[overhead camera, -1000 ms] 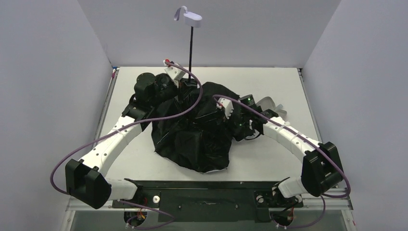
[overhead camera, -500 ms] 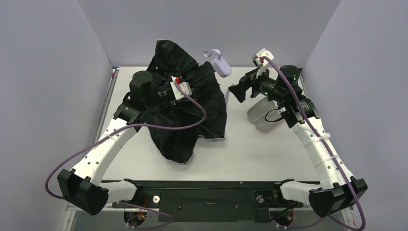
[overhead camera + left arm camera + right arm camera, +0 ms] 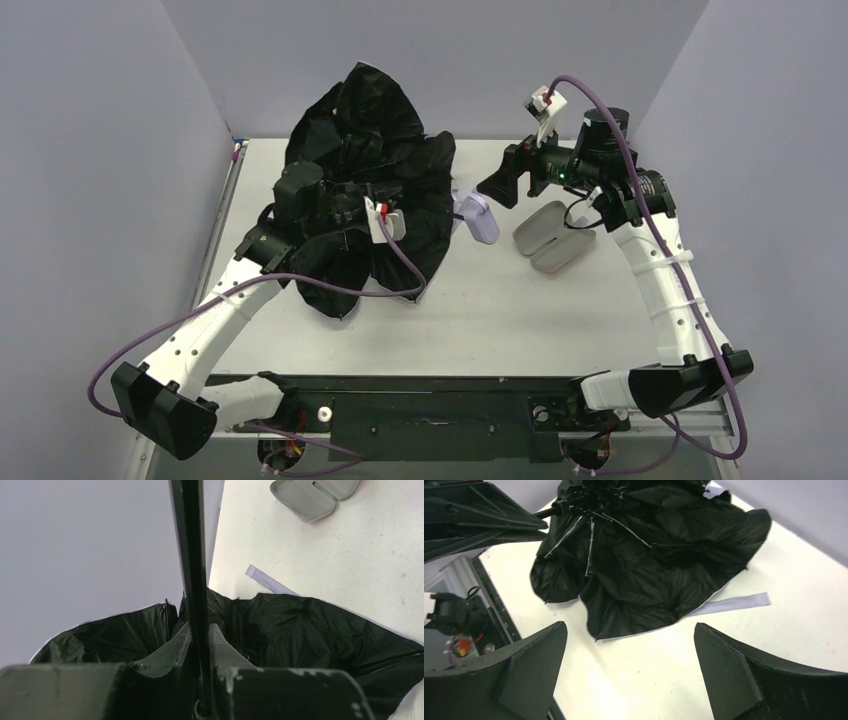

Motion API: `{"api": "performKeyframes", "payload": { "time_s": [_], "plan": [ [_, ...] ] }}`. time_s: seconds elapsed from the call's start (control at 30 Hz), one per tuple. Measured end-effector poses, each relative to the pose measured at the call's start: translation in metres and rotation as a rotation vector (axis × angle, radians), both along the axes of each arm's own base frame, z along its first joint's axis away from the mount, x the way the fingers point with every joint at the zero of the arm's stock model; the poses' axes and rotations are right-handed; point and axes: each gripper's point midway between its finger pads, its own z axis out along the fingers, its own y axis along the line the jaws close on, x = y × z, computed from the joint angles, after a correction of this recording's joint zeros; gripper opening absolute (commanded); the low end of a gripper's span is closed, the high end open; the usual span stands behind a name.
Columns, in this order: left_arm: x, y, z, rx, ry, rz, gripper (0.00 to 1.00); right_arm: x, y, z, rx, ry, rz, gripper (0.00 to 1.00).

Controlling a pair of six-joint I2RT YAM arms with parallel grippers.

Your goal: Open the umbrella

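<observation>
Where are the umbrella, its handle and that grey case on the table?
Umbrella (image 3: 365, 130): top view, black canopy fabric.
Handle (image 3: 483, 222): top view, its lavender body.
Grey case (image 3: 540, 226): top view, its left half.

Black-canopied umbrella (image 3: 365, 120), its handle (image 3: 483, 222) lavender; pale grey case (image 3: 553, 237); white table (image 3: 520, 310).

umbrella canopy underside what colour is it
The folding umbrella's crinkly fabric canopy underside is black; right wrist view shows it best.
</observation>
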Motion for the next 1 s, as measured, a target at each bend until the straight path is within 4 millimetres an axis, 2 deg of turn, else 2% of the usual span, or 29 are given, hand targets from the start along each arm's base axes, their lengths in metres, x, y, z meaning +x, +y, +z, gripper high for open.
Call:
{"api": "performKeyframes", "payload": {
  "time_s": [0.1, 0.2, 0.3, 0.4, 0.47, 0.5, 0.57, 0.6, 0.73, 0.83, 1.0],
  "plan": [
    [-0.001, 0.001, -0.003, -0.025, 0.037, 0.02, 0.0, -0.008, 0.002, -0.007, -0.002, 0.048, 0.026, 0.92],
    [0.007, 0.005, 0.004, -0.147, 0.167, 0.083, 0.0, -0.012, 0.003, -0.011, -0.011, 0.056, 0.034, 0.92],
    [0.034, 0.019, 0.027, -0.349, 0.328, 0.21, 0.0, -0.017, 0.0, -0.023, -0.022, 0.063, 0.026, 0.91],
    [0.07, 0.047, 0.051, -0.583, 0.463, 0.358, 0.0, -0.019, -0.001, -0.036, -0.031, 0.066, 0.012, 0.87],
    [0.082, 0.059, 0.059, -0.696, 0.52, 0.413, 0.0, -0.018, 0.002, -0.041, -0.034, 0.04, 0.003, 0.83],
    [0.083, 0.059, 0.06, -0.736, 0.55, 0.419, 0.0, -0.018, 0.007, -0.043, -0.036, 0.021, 0.007, 0.81],
    [0.077, 0.047, 0.062, -0.783, 0.6, 0.38, 0.0, -0.014, 0.014, -0.048, -0.04, -0.013, 0.005, 0.77],
    [0.072, 0.038, 0.062, -0.799, 0.628, 0.35, 0.0, -0.018, 0.028, -0.049, -0.041, -0.036, 0.039, 0.75],
    [0.051, 0.01, 0.063, -0.828, 0.733, 0.217, 0.0, -0.019, 0.063, -0.043, -0.033, -0.136, 0.107, 0.66],
    [0.039, 0.002, 0.066, -0.839, 0.778, 0.139, 0.0, -0.014, 0.085, -0.037, -0.019, -0.199, 0.157, 0.55],
    [0.023, -0.007, 0.074, -0.838, 0.819, 0.034, 0.0, -0.003, 0.106, -0.048, -0.05, -0.253, 0.259, 0.51]
  ]
}}
